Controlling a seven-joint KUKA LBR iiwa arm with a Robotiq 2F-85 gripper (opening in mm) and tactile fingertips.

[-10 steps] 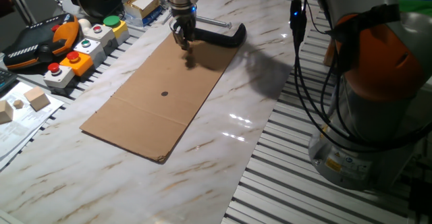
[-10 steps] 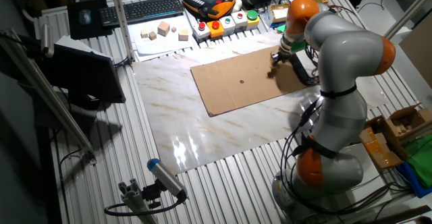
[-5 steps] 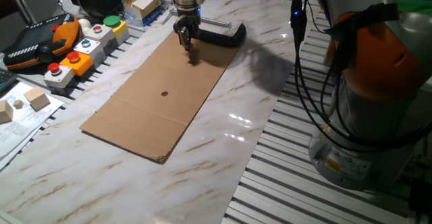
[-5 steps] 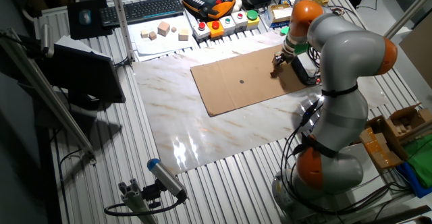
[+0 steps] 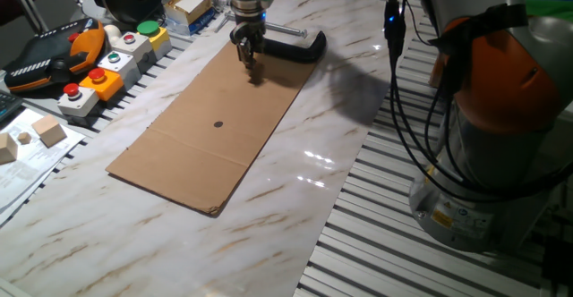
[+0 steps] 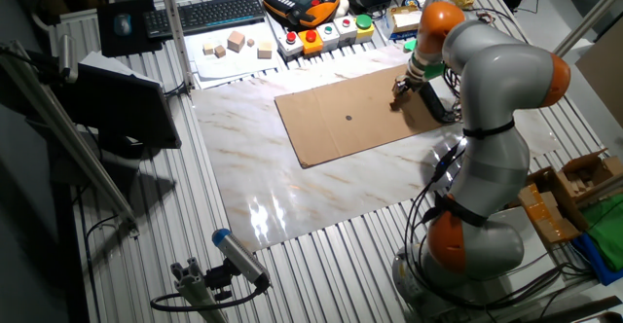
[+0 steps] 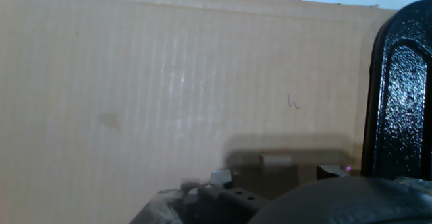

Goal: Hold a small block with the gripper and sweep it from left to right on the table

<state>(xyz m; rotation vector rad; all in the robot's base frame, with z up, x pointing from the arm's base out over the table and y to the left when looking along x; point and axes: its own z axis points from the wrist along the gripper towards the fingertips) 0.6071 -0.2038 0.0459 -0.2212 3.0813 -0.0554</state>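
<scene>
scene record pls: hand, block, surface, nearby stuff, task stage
hand: low over the far end of the cardboard sheet, fingers pointing down
hand state: jaws fairly wide open
block: not clearly visible in any view; a grasp cannot be confirmed
surface: cardboard lies flat on the table, a dark dot near its middle
nearby: black clamp just beyond the hand; button boxes off the sheet's side
task stage: hand at one end of the sheet; sweep progress unclear
</scene>
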